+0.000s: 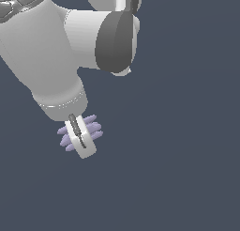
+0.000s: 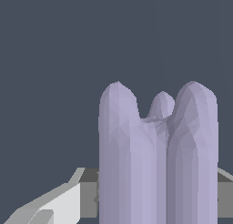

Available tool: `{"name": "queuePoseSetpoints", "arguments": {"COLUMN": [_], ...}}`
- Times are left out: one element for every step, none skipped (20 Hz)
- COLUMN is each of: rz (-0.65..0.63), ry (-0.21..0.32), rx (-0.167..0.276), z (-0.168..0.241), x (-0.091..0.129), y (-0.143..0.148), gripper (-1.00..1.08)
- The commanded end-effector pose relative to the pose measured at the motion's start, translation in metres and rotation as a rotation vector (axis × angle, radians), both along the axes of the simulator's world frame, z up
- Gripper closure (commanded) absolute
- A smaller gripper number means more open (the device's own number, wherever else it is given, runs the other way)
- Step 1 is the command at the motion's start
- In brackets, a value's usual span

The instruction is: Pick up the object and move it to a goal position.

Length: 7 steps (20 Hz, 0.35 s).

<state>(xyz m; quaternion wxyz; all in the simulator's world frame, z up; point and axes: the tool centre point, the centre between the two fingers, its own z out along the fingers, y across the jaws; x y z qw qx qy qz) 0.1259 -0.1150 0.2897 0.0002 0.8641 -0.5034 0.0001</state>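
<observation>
Pale lavender, ridged, made of short parallel rods: the object [image 1: 89, 130], sitting in the exterior view right at the tip of the arm, poking out to both sides of the white gripper [image 1: 80, 139]. Straddled by the gripper, then, rods running across the white body, with more showing toward the exterior view's right than its left. Judged to be gripped, since the wrist view puts the rods directly between the finger [image 2: 59, 202] on one side and a sliver of grey pad on the other, with no visible gap; clamped on it rather than spread wide, as far as can be told. Cannot tell whether lifted or resting on the floor: plain dark slate background everywhere, no shadow, no contact line. No goal marker visible in either picture. So: reach and grasp apparently done, carry to the goal left, and possibly the lift too.

From the exterior view: arm posture, wrist bent down, object seen from the side as a small cluster. From the wrist view only: three rounded rod tips [image 2: 157, 150] filling the frame close up, and the pads against their flanks.
</observation>
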Motion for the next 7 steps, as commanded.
{"name": "queuePoseSetpoints", "arguments": {"rz": [0.0, 0.0, 0.0, 0.0, 0.0, 0.0, 0.0], "ry": [0.0, 0.0, 0.0, 0.0, 0.0, 0.0, 0.0], "rx": [0.0, 0.0, 0.0, 0.0, 0.0, 0.0, 0.0], "z": [0.003, 0.0037, 0.0043, 0.0047, 0.005, 0.0052, 0.0052], "x": [0.0021, 0.0026, 0.0031, 0.0034, 0.0037, 0.0038, 0.0038], "y": [-0.0012, -0.0015, -0.0018, -0.002, -0.0021, -0.0026, -0.0026], "gripper": [1.08, 1.08, 1.08, 1.08, 1.08, 1.08, 1.08]}}
